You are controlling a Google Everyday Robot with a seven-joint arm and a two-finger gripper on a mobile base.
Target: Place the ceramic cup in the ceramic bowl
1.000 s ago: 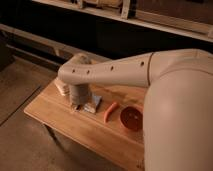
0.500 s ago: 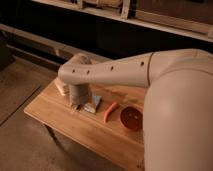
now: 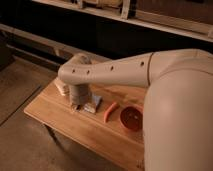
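Observation:
The ceramic cup [image 3: 62, 88], small and cream-white, stands on the wooden table [image 3: 60, 122] at its back left, partly hidden behind my wrist. The ceramic bowl [image 3: 132, 118], shallow and red-orange, sits on the table to the right, near my arm's big white shell. My gripper [image 3: 78, 104] points down at the tabletop just right of the cup, between it and a grey-blue block [image 3: 94, 104]. Its jaws stand open, and the wrist housing hides most of them. I see nothing held in it.
A slim curved orange piece [image 3: 110, 112] lies between the block and the bowl. My arm [image 3: 125, 72] spans the table from the right and covers its far right part. Dark shelving [image 3: 125, 25] runs behind the table, with bare floor to the left.

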